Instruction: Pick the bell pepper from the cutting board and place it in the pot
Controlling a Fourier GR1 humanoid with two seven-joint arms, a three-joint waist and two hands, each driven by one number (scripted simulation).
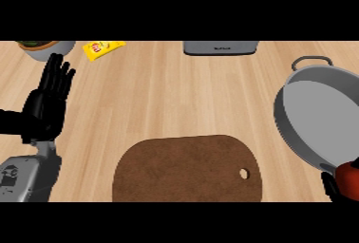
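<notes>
Pale wood makes up the counter [175,95], and a dark brown cutting board [182,171] lies at the middle of its near edge, bare on top, with a small hanging hole [243,173] towards its right end. A large grey pot [319,118] sits along the counter's right edge, well apart from the board, its looped handle [312,60] pointing to the far side and its inside bare. The red bell pepper [349,176] is off the board: it shows at the near right corner of the counter, just beside the pot's near rim and cut by the view's right edge, so only part of it can be seen. The right hand [329,186] grasps it, black fingers curled against its left and lower side; whether the pepper rests on the counter or hangs above it cannot be told. The left hand [45,111] rests by the counter's left edge, released, fingers straight and pointing to the far side, its grey forearm [24,178] below it. Along the far edge lie a yellow snack bag [103,48] and a grey bowl [49,48] with something brown and green in it at the left corner, and a grey appliance [221,47] near the middle.
</notes>
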